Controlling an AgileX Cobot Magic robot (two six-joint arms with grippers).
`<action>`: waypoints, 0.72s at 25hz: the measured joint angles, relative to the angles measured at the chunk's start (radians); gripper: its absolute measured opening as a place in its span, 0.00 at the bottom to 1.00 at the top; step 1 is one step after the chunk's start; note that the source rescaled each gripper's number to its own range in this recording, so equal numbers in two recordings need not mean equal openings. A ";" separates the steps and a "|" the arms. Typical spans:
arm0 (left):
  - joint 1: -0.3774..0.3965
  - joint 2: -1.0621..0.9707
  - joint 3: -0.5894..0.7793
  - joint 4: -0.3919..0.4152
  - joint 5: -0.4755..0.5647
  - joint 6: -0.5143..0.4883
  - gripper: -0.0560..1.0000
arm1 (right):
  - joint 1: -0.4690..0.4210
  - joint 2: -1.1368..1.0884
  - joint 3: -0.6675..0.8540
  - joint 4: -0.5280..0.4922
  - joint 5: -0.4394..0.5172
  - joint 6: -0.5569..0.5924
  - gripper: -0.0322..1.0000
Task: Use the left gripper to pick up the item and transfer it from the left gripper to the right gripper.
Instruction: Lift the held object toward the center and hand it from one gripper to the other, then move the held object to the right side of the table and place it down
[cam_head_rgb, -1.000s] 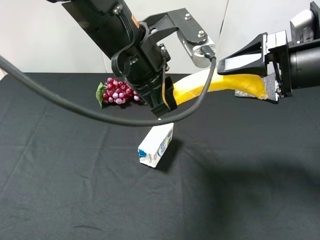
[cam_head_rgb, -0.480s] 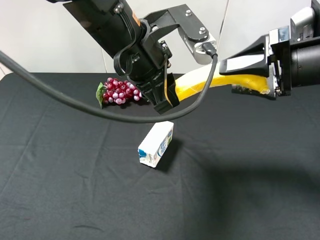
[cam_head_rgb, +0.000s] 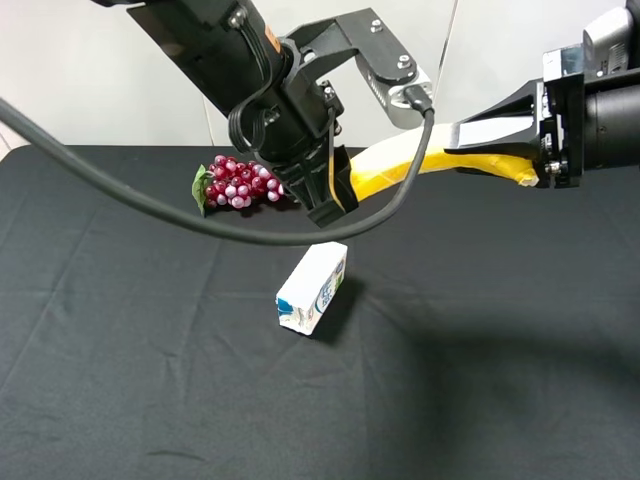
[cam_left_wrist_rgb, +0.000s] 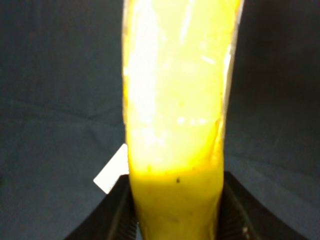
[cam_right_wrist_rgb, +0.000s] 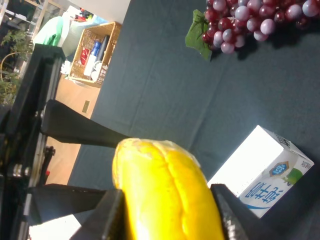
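Note:
The yellow banana (cam_head_rgb: 450, 163) hangs level above the black table, spanning both grippers. My left gripper (cam_head_rgb: 335, 195), black jaws on the bulky arm with the trailing cable, is shut on the banana's left end. In the left wrist view the banana (cam_left_wrist_rgb: 175, 125) sits between the two black jaws of the left gripper (cam_left_wrist_rgb: 177, 210). My right gripper (cam_head_rgb: 490, 152), with pale flat fingers, is shut on the banana's right end. In the right wrist view the banana (cam_right_wrist_rgb: 165, 195) fills the gap in the right gripper (cam_right_wrist_rgb: 167, 215), with both pads against it.
A white-and-blue carton (cam_head_rgb: 312, 288) lies on the black tablecloth (cam_head_rgb: 150, 380) below the banana; it also shows in the right wrist view (cam_right_wrist_rgb: 265, 175). A red grape bunch with a green leaf (cam_head_rgb: 238, 183) lies behind the left arm. A thick black cable (cam_head_rgb: 120, 200) loops across the left.
The right gripper's fingers, wide apart around the banana's right end a second ago, have closed onto it. The left gripper stayed almost still with the banana.

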 joint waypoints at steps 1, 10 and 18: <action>0.000 0.000 0.000 -0.001 -0.002 -0.003 0.06 | 0.000 0.000 0.000 0.000 0.000 -0.001 0.05; 0.000 0.000 0.000 -0.054 -0.011 -0.034 0.49 | 0.000 0.000 -0.001 -0.001 -0.006 -0.001 0.05; 0.000 0.000 0.000 -0.054 -0.018 -0.035 0.51 | 0.000 0.000 -0.001 -0.004 -0.007 -0.001 0.03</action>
